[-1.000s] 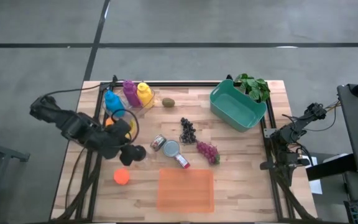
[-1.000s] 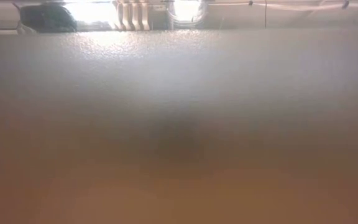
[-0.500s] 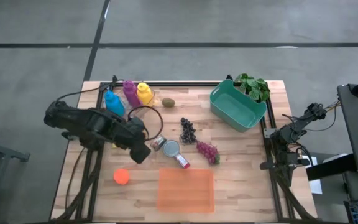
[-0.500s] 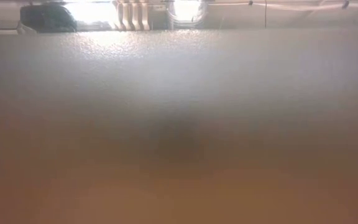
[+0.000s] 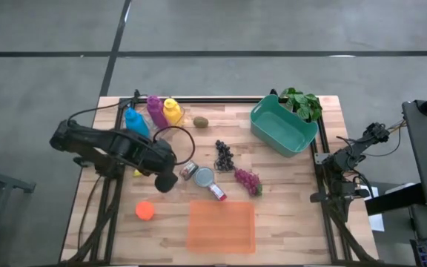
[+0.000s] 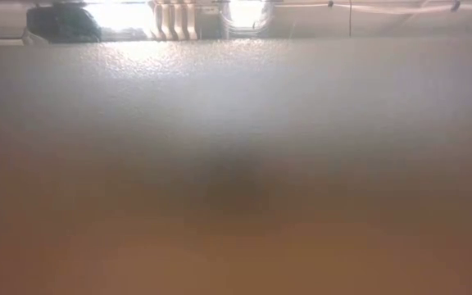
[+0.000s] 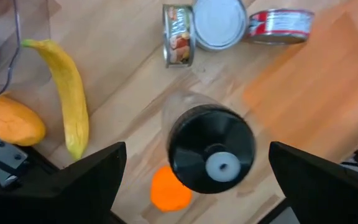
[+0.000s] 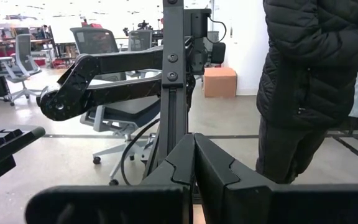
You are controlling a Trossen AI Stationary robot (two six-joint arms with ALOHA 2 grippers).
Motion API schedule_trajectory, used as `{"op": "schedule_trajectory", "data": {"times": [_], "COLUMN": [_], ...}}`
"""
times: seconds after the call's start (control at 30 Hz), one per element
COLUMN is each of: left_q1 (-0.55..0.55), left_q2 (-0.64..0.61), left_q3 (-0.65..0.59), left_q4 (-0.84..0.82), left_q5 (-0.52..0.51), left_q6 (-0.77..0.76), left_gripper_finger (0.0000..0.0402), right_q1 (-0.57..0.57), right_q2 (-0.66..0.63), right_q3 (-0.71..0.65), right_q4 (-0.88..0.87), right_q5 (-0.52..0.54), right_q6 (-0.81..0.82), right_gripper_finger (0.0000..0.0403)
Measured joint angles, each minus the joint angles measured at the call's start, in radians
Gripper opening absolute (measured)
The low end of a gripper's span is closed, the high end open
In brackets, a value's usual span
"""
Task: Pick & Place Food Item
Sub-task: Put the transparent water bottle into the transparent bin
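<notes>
We see the left gripper [image 7: 194, 158] spread wide above the surface [image 5: 288, 215], over the orange [image 7: 169, 190], near the banana [image 7: 67, 93]. The right gripper [image 8: 194, 155] waits pressed together over the surface's edge.

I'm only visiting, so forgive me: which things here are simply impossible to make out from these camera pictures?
- Low view: a blurred orange-brown surface fills nearly the whole picture, so nothing on the table shows.
- High view: the banana is almost wholly covered by the left arm; only the left wrist view shows it.
- Left wrist view: the orange ball is partly hidden behind a dark round part with a white centre.
- Right wrist view: the right hand faces the room, where a person stands, head cut off by the edge.
</notes>
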Motion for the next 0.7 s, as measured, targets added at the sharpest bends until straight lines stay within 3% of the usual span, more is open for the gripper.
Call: {"op": "schedule_trajectory", "data": {"times": [0.7], "left_q1": [-0.002], "left_q2": [0.002], "left_q3": [-0.093], "left_q4": [0.083], "left_q5": [0.051], "left_q6": [0.033], "left_gripper_finger": [0.0399], "right_q1": [0.0], "right_q2": [0.0], "right_q3": [0.0], "right_q4": [0.0], "right_q5": [0.0], "right_q6": [0.0], "right_gripper_finger": [0.0008]}}
